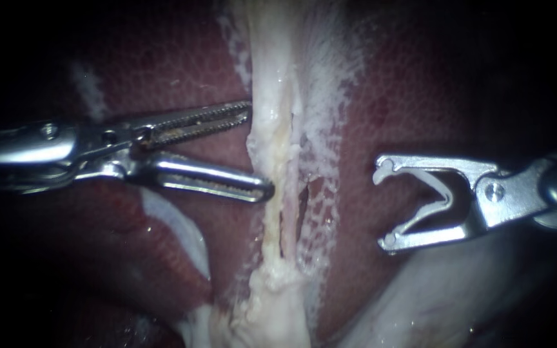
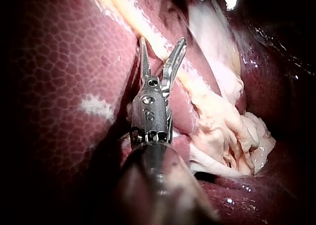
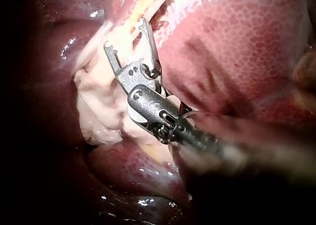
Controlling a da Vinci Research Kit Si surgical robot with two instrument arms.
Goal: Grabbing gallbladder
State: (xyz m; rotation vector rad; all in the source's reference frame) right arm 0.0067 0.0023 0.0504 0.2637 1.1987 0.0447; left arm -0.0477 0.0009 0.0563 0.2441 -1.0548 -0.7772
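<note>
A pale, stringy band of tissue [image 1: 273, 129] runs down the middle of the dark red liver [image 1: 162, 71]. My left instrument [image 1: 259, 149] has its serrated jaws open, both tips at the band's left edge, gripping nothing. In the left wrist view the left instrument [image 2: 163, 41] straddles the yellowish strand [image 2: 123, 5] with a clear gap between the jaws. My right instrument [image 1: 381, 206] hangs to the right of the band with its hooked jaws wide open and a white V-shaped clip held between them, apart from the tissue. A smooth pale bulge [image 1: 433, 296], possibly the gallbladder, lies below it.
Lumpy pale tissue [image 2: 222, 126] sits beside the left instrument's shaft. In the right wrist view a similar pale lump [image 3: 98, 111] lies under the right instrument [image 3: 126, 35]. Liver [image 3: 237, 37] surrounds it. A white fold [image 1: 175, 225] lies below the left jaws.
</note>
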